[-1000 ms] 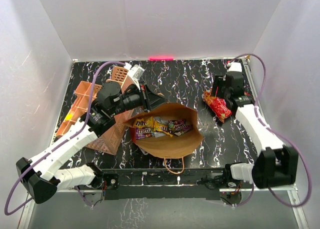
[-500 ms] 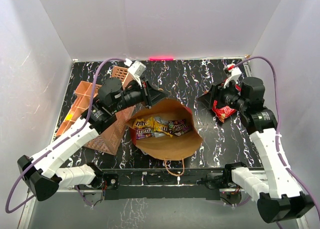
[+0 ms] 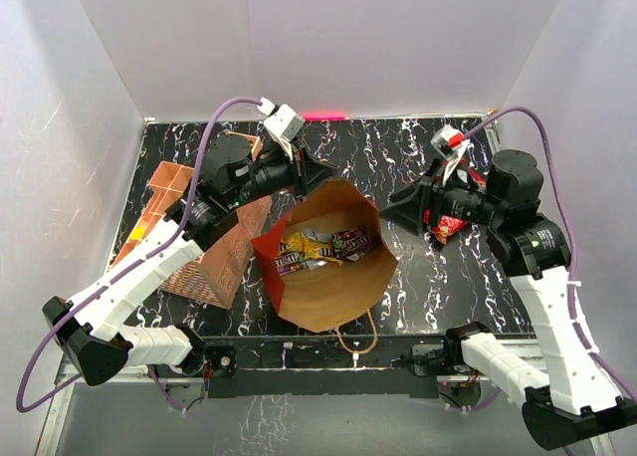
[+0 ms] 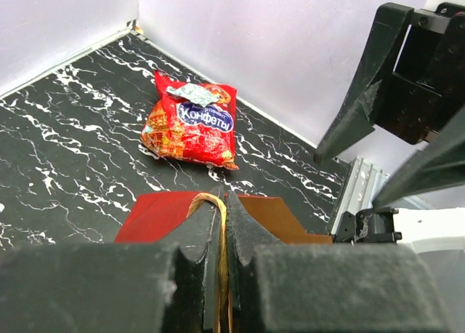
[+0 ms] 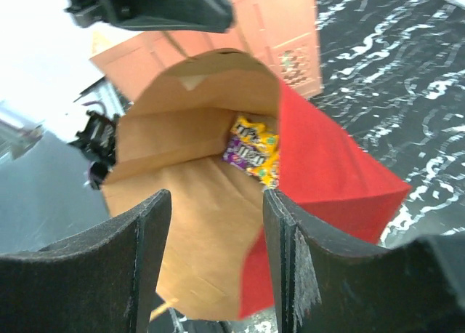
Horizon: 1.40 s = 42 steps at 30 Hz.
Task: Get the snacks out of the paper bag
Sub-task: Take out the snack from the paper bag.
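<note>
The paper bag (image 3: 328,297), dark red outside and brown inside, lies mid-table with its mouth held up. My left gripper (image 3: 307,173) is shut on its twisted paper handle (image 4: 208,203) at the far rim. Several candy packets (image 3: 323,249) in purple, brown and yellow lie inside; they also show in the right wrist view (image 5: 253,147). My right gripper (image 3: 398,202) is open and empty, just right of the bag's mouth and facing into the bag (image 5: 189,202). The red cookie bag (image 4: 190,122) lies on the table at the right (image 3: 448,225), partly hidden by the right arm.
A salmon-pink lattice organizer (image 3: 214,262) lies tipped against the bag's left side, under the left arm. A small white-blue item (image 4: 190,93) rests on the cookie bag. The second loop handle (image 3: 350,339) hangs at the near rim. White walls enclose the table.
My left gripper has lifted the bag's far rim by the handle, standing the mouth up. My right gripper left the cookie bag and swung left toward the bag's mouth, open.
</note>
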Available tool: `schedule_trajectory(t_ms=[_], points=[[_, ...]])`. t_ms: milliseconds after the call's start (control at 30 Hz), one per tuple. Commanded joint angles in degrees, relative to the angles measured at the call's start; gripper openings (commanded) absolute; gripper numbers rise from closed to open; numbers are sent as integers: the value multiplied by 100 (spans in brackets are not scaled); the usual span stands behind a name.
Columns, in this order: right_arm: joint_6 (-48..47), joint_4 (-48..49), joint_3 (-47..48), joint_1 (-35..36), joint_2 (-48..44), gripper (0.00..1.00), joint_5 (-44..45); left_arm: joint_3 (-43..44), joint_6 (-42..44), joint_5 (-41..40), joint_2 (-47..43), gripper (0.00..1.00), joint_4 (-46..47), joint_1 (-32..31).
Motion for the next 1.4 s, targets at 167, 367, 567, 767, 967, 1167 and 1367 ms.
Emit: schedule_trajectory(t_ms=[167, 367, 567, 767, 967, 1167, 1367], points=[[49, 646, -162, 1000, -135, 55, -612, -379, -404, 742, -101, 0, 773, -19], [-234, 860, -747, 2917, 116, 54, 1106, -478, -714, 872, -141, 0, 825, -19], [-1087, 706, -742, 5332, 979, 56, 4006, -357, -901, 975, -148, 0, 865, -14], [-1840, 708, -971, 5402, 1322, 51, 5020, -481, -1051, 1135, -243, 0, 1034, -19], [-3435, 815, -1870, 5402, 831, 45, 4931, -682, -1204, 1234, -394, 0, 1305, -19], [-4501, 1728, -2672, 5393, 659, 42, 5649, -790, -1290, 1140, -446, 0, 1381, -19], [-4975, 2356, -2845, 5262, 1410, 46, 6269, -903, -1393, 1129, -530, 0, 1534, -19]])
